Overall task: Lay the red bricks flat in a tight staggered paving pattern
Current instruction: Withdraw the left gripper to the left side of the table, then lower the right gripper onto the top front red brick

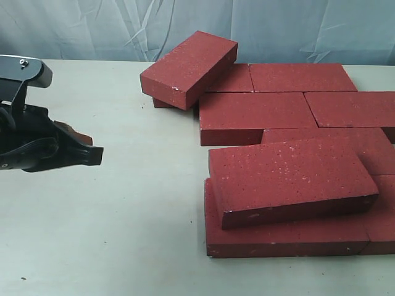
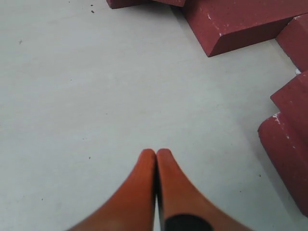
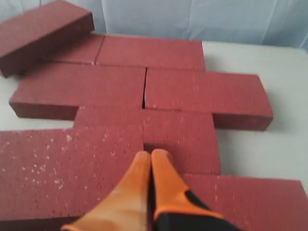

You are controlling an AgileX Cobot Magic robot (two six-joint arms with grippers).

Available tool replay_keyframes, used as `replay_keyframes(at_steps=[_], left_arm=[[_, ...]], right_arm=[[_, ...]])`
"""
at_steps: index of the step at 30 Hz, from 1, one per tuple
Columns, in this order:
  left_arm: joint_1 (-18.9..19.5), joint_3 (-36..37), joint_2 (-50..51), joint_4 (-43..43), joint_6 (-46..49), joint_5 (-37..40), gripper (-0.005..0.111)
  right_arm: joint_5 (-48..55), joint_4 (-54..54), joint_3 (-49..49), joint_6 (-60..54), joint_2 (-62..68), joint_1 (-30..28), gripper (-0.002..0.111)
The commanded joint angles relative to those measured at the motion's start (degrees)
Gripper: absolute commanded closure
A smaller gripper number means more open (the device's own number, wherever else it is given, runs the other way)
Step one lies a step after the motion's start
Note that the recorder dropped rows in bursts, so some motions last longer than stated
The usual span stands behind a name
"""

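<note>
- exterior: we list rough dark red rectangular paving bricks (image 1: 256,111), mostly flat and staggered at the right of the pale table (image 1: 123,216); two lie askew on top, not yet placed.
- left wrist: left gripper (image 2: 156,156) clenched, empty, apart from the bricks.
- right wrist: right gripper (image 3: 150,158) clenched, empty, over the laid rows.

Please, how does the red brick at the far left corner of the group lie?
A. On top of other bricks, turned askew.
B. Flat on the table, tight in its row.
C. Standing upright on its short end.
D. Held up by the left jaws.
A: the far left brick rests on the flat bricks under it, askew to their rows, while the left gripper, jaws shut, is apart from it over the table.
</note>
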Motion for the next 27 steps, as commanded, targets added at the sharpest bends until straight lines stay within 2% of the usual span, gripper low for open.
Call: replay_keyframes(at_steps=[1,9,17,27], left_arm=[[-0.2,0.3,2.2,-1.4,-0.3,0.8,0.107],[-0.3,-1.6,5.7,-2.1,0.1,4.4,0.107],[-5.3,-2.7,9.4,-1.6,3.1,5.1,0.107],[-5.5,-6.1,15.9,-3.2,3.1,6.3,0.107]], right_arm=[[3.1,-1.4,-1.4,1.8,7.9,-0.3,0.109],[5.3,-1.4,-7.3,3.3,22.8,-0.3,0.109],[6.2,-1.7,-15.6,3.3,37.4,-0.3,0.109],[7.5,-3.0,-22.0,3.3,51.4,-0.3,0.109]])
